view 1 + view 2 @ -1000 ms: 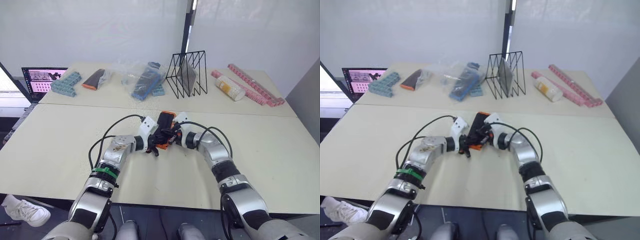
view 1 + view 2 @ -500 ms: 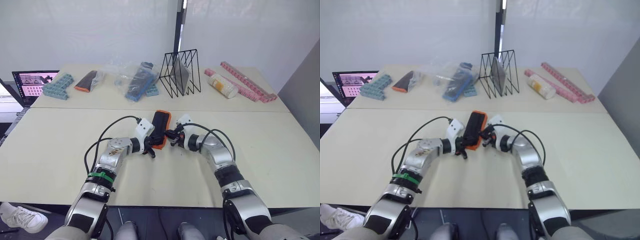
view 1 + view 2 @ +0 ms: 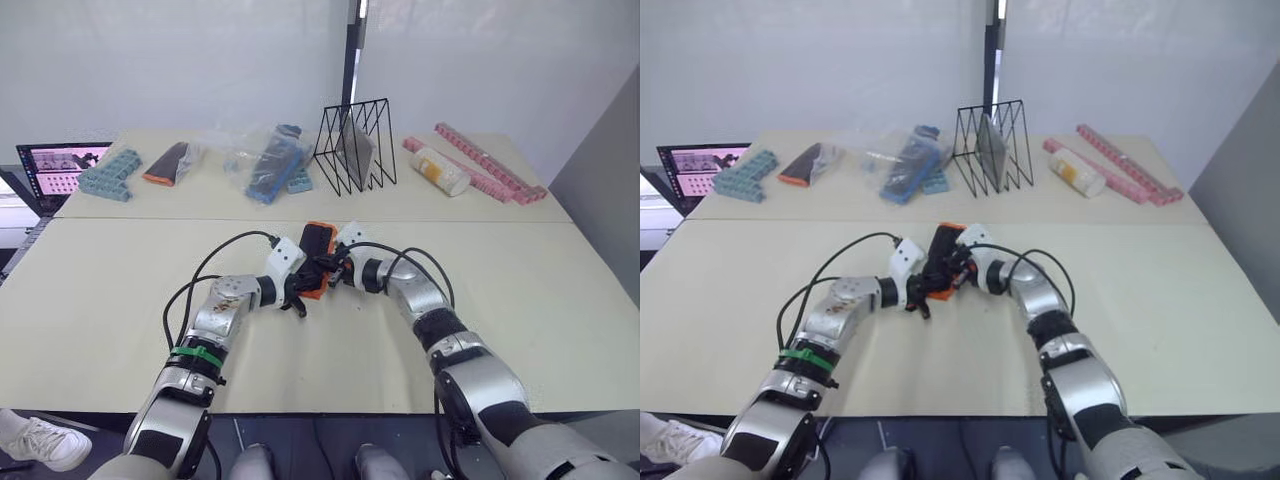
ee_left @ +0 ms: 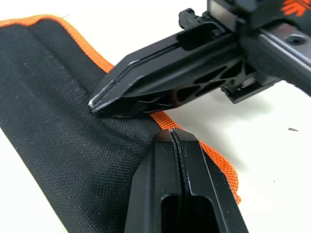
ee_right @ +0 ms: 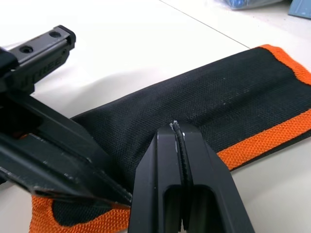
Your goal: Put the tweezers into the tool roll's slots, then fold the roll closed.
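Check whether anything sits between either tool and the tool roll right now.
Nothing visible does. The left tool and the right tool both have shut fingers pressed right against the tool roll on the table.

Bright, even light; perhaps slight blur.

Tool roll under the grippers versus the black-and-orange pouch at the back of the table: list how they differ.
The tool roll lies bare on the near table, folded shut, with the left gripper and right gripper pressed on its fabric, fingers closed. The pouch lies at the far left of the back table, sealed in clear plastic, untouched. The roll shows orange edging along its sides; the pouch shows orange at one end. Both are black fabric with orange trim.
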